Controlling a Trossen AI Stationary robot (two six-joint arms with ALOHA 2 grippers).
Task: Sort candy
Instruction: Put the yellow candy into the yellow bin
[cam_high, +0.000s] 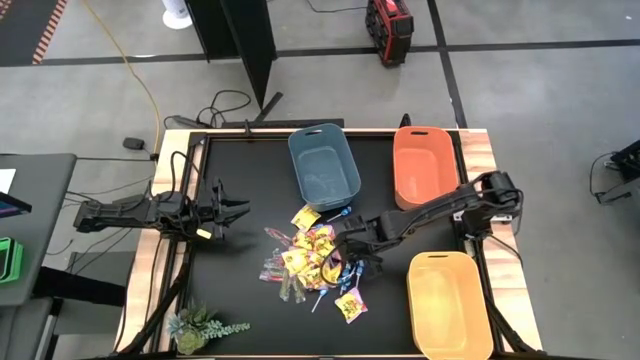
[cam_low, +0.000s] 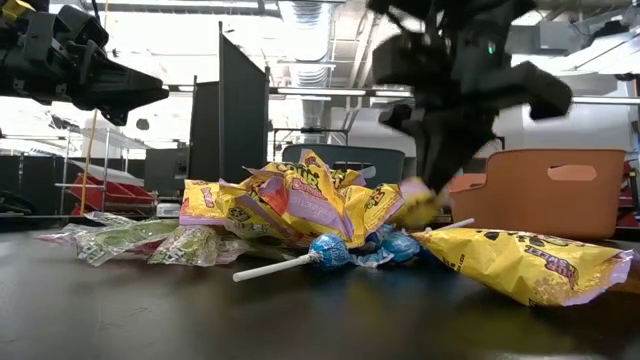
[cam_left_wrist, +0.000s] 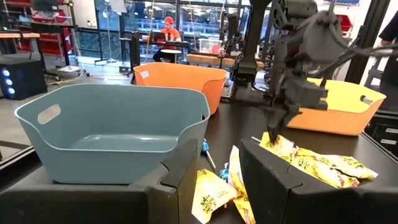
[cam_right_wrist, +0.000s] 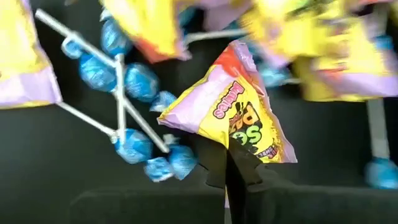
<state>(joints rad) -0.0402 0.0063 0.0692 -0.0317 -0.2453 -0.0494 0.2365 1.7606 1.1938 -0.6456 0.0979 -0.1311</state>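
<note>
Right gripper (cam_right_wrist: 229, 177) pinching corner of one yellow packet (cam_right_wrist: 239, 115), fingers pressed together on its crimped edge, at centre of high view. Left gripper (cam_high: 232, 212) waiting half-spread at left of high view, holding nothing. Packet looking light, crinkly, slippery; crimped seam judged best hold. Candy heap (cam_high: 312, 262) lying mid-table with blue lollipops (cam_right_wrist: 134, 146). Black matte table (cam_high: 250, 300) bearing blue-grey bin (cam_high: 324, 165), orange bin (cam_high: 424, 165), yellow bin (cam_high: 449, 303). Workshop room behind.

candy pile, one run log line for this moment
right end effector: shut on yellow packet at candy pile | left end effector: open, waiting left of pile | bins: no candy seen inside
</note>
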